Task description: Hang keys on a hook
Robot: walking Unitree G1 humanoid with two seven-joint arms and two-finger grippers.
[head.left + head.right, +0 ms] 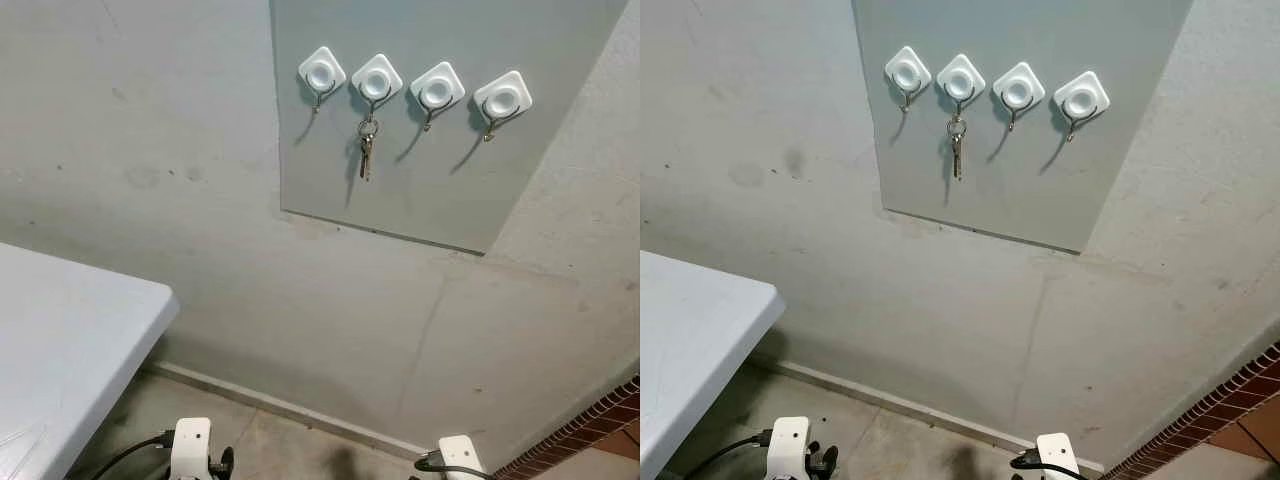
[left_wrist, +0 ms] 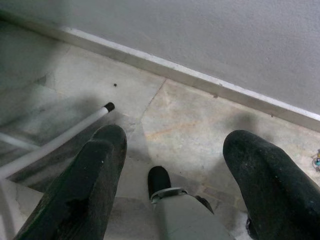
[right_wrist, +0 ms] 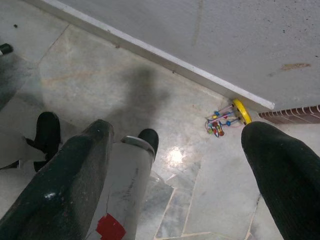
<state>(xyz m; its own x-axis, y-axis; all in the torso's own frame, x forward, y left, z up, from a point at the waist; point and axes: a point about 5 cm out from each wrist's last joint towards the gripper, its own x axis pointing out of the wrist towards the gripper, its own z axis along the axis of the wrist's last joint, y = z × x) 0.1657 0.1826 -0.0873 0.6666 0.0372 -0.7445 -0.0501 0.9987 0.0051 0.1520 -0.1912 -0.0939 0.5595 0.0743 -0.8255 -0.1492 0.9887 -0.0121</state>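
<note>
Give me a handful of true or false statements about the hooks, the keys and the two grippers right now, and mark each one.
1. The keys hang from the second hook from the left. True.
2. All four hooks carry keys. False: the other three are bare.
3. The left gripper holds the keys. False: its fingers are apart with nothing between them, pointing at the floor.
4. The right gripper is open and holds nothing. True.
5. The white table stands directly under the hooks. False: it stands off to the left.

Grey scuffed wall (image 1: 200, 250), white table (image 1: 60, 340) left, marble floor (image 2: 190, 120).
</note>
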